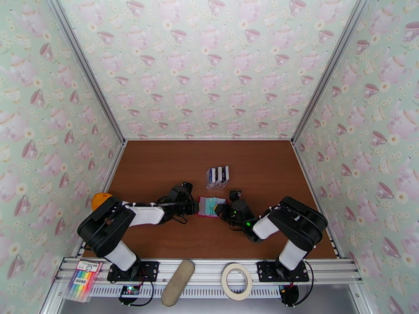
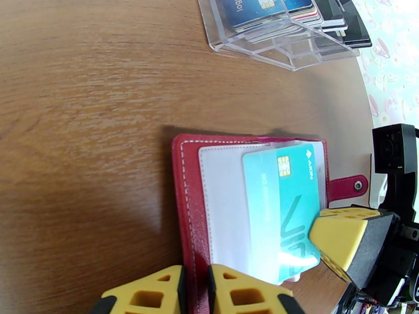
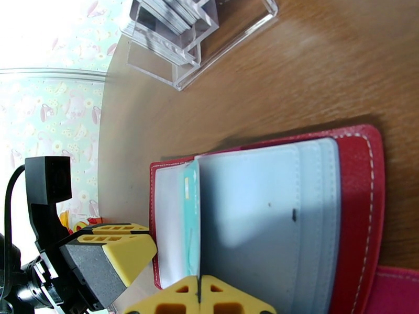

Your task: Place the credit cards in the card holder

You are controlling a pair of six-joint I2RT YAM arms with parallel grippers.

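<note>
the card holder [image 1: 212,206] lies open on the brown table [image 1: 157,168], a little below the middle of the top view, between the two grippers. just above it in that view stands a clear stand [image 1: 218,176] with the other credit cards [image 1: 218,172] upright in it, near the holder but not touching it.

in the left wrist view the holder is at the lower middle, red cover down, with its clear pockets [image 2: 225,205] facing up and its snap tab [image 2: 348,187] pointing to the right edge. a teal card [image 2: 283,205] lies on the pockets, a little tilted, with its chip toward the top of the frame. it seems to be partly inside a pocket, but how deep i cannot tell.

the left gripper [image 2: 196,282] is at the bottom edge of this view. its two yellow fingers are close together, with the red border of the holder between them, so it pinches the cover.

the right gripper [image 3: 199,295] is at the bottom of the right wrist view, and its fingers are pressed together with only a thin line between them. the teal card, seen from its edge, goes down to this line beside a grey pocket page [image 3: 262,221]. i cannot tell whether the card or the page is really gripped.
</note>
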